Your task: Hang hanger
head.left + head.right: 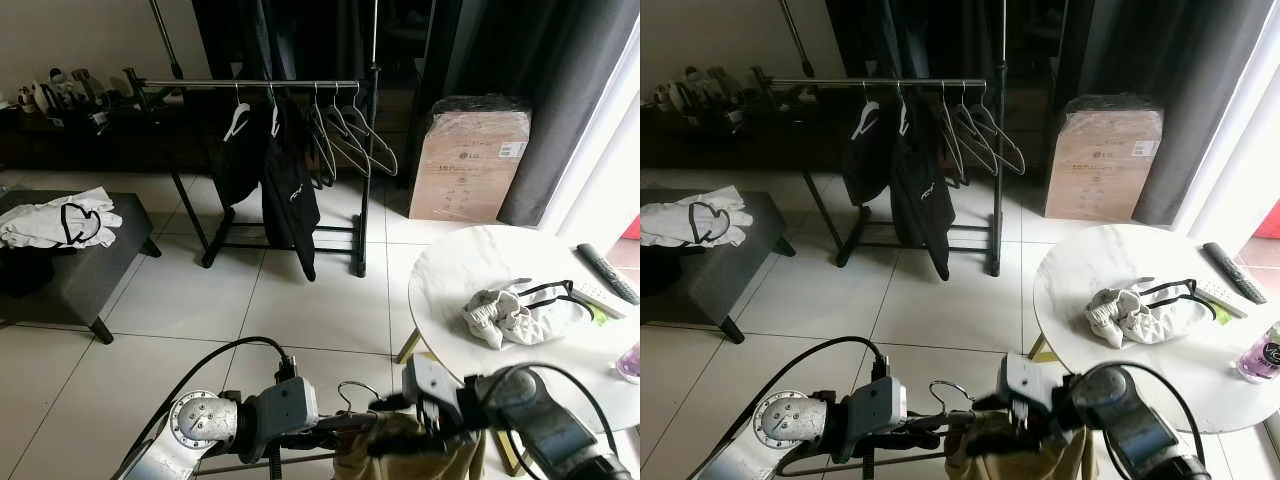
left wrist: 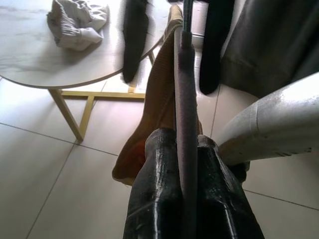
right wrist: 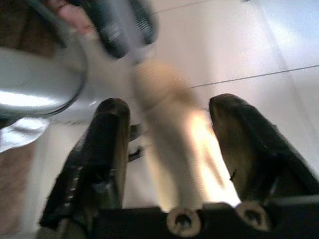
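Left gripper (image 2: 187,164) is clamped on the hanger (image 1: 352,412) carrying a tan garment (image 1: 410,450), right gripper (image 3: 169,149) open astride it, both low and well short of the clothes rack (image 1: 250,84), so hanging remains.

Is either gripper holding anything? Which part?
Left gripper is shut on the hanger arm, tan garment draped on it. Right gripper is open around the garment.
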You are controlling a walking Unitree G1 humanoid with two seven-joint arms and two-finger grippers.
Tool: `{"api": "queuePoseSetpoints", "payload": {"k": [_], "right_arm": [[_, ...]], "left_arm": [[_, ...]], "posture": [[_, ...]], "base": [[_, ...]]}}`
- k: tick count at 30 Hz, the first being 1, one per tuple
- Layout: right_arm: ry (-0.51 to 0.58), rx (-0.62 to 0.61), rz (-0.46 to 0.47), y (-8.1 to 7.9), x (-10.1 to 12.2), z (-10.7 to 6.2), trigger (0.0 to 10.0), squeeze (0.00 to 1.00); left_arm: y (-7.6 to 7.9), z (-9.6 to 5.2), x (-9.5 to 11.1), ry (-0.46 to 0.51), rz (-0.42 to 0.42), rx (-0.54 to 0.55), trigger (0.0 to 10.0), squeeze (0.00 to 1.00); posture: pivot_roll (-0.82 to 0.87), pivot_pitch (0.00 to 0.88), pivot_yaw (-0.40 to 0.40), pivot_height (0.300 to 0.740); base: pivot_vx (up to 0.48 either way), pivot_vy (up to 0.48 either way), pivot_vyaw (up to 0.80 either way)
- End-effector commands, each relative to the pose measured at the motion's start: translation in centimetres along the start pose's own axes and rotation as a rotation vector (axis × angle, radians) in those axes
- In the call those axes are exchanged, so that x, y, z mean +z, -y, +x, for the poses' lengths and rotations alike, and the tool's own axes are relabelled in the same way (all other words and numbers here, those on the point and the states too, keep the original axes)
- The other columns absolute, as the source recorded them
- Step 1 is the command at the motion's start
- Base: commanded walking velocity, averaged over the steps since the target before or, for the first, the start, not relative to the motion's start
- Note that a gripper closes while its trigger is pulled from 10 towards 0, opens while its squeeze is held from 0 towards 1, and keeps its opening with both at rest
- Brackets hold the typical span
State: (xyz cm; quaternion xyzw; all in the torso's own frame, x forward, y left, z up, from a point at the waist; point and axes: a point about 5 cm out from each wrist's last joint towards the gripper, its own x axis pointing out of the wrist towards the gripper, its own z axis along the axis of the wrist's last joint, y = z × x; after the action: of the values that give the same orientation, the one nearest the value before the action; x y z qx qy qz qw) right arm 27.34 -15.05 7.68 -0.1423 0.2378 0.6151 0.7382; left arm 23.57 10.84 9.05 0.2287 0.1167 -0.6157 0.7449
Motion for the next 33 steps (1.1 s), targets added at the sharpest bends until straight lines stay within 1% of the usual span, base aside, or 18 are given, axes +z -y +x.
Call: {"api": "queuePoseSetpoints", "payload": {"k": [1,2,4,5,6,7,14,17,18,19,21,22,24,25,26,29,32,33], "right_arm": [[0.038,-0.076,-0.010,0.9,0.6,-0.2,10.0,1.00],[0.052,-0.105,-0.010,1.3,0.8,-0.4,10.0,1.00],[0.060,-0.120,-0.010,1.5,0.9,-0.5,10.0,1.00],[0.108,-0.184,-0.004,2.3,1.5,-1.0,10.0,1.00],[0.108,-0.184,-0.004,2.3,1.5,-1.0,10.0,1.00],[0.144,-0.218,0.013,2.8,1.9,-1.6,10.0,1.00],[0.180,-0.256,0.037,3.3,1.9,-2.8,10.0,1.00],[0.178,-0.239,0.047,3.2,1.7,-3.1,10.0,1.00],[0.173,-0.223,0.050,3.1,1.6,-3.1,10.0,1.00],[0.153,-0.176,0.049,2.7,1.3,-3.2,10.0,1.00],[0.093,-0.099,0.043,1.9,0.6,-3.5,10.0,1.00],[0.093,-0.099,0.043,1.9,0.6,-3.5,10.0,1.00],[0.047,-0.057,0.041,1.6,0.2,-3.7,10.0,1.00],[0.047,-0.057,0.041,1.6,0.2,-3.7,10.0,1.00],[0.008,-0.031,0.033,1.4,-0.1,-3.9,10.0,1.00],[-0.051,-0.008,0.017,1.3,-0.6,-4.2,10.0,1.00],[-0.082,0.002,0.010,1.2,-0.8,-4.4,10.0,1.00],[-0.087,-0.034,-0.003,1.7,-0.7,-4.9,10.0,1.00]], "left_arm": [[0.1,-0.4,0.3,0.015,0.030,0.002,0.0,0.00],[0.2,-0.3,0.3,0.015,0.030,0.000,0.0,0.00],[0.2,-0.3,0.3,0.016,0.030,-0.001,0.0,0.00],[0.2,-0.3,0.4,0.018,0.030,0.000,0.0,0.00],[0.2,-0.3,0.4,0.018,0.030,0.000,0.0,0.00],[0.1,-0.3,0.4,0.020,0.032,0.006,0.0,0.00],[0.1,-0.3,0.4,0.027,0.030,0.023,0.0,0.00],[0.3,-0.2,0.2,0.024,0.029,0.021,0.0,0.00],[0.3,-0.2,0.2,0.022,0.029,0.020,0.0,0.00],[0.4,-0.3,0.1,0.019,0.029,0.019,0.0,0.00],[0.4,-0.3,0.1,0.017,0.030,0.020,0.0,0.00],[0.4,-0.3,0.1,0.017,0.030,0.020,0.0,0.00],[0.4,-0.3,0.1,0.016,0.032,0.022,0.0,0.00],[0.4,-0.3,0.1,0.016,0.032,0.022,0.0,0.00],[0.3,-0.4,0.1,0.015,0.034,0.025,0.0,0.00],[0.3,-0.4,0.1,0.015,0.035,0.027,0.0,0.00],[0.3,-0.4,0.0,0.013,0.036,0.028,0.0,0.00],[0.3,-0.6,0.0,0.015,0.036,0.036,0.0,0.00]], "posture": [[-0.07,0.072,0.010,0.740],[-0.07,0.069,0.010,0.740],[-0.07,0.068,0.010,0.740],[-0.08,0.061,0.010,0.740],[-0.08,0.061,0.010,0.740],[-0.08,0.059,0.010,0.740],[-0.08,0.046,0.008,0.740],[-0.08,0.046,0.008,0.740],[-0.08,0.046,0.008,0.740],[-0.08,0.050,0.006,0.740],[-0.08,0.051,0.004,0.740],[-0.08,0.051,0.004,0.740],[-0.08,0.054,0.004,0.740],[-0.08,0.054,0.004,0.740],[-0.08,0.054,0.004,0.740],[-0.08,0.057,0.004,0.740],[-0.08,0.058,0.004,0.740],[-0.08,0.059,0.003,0.740]], "base": [[0.000,0.000,0.00],[0.000,0.000,0.00],[0.000,0.000,0.00],[0.000,0.000,0.00],[0.000,0.000,0.00],[0.000,0.000,0.00],[0.000,0.000,0.00],[0.000,0.000,0.00],[0.000,0.000,0.00],[0.000,0.000,0.00],[0.000,0.000,0.00],[0.000,0.000,0.00],[0.000,0.000,0.00],[0.000,0.000,0.00],[0.000,0.000,0.00],[0.000,0.000,0.00],[0.000,0.000,0.00],[0.000,0.000,0.00]]}}
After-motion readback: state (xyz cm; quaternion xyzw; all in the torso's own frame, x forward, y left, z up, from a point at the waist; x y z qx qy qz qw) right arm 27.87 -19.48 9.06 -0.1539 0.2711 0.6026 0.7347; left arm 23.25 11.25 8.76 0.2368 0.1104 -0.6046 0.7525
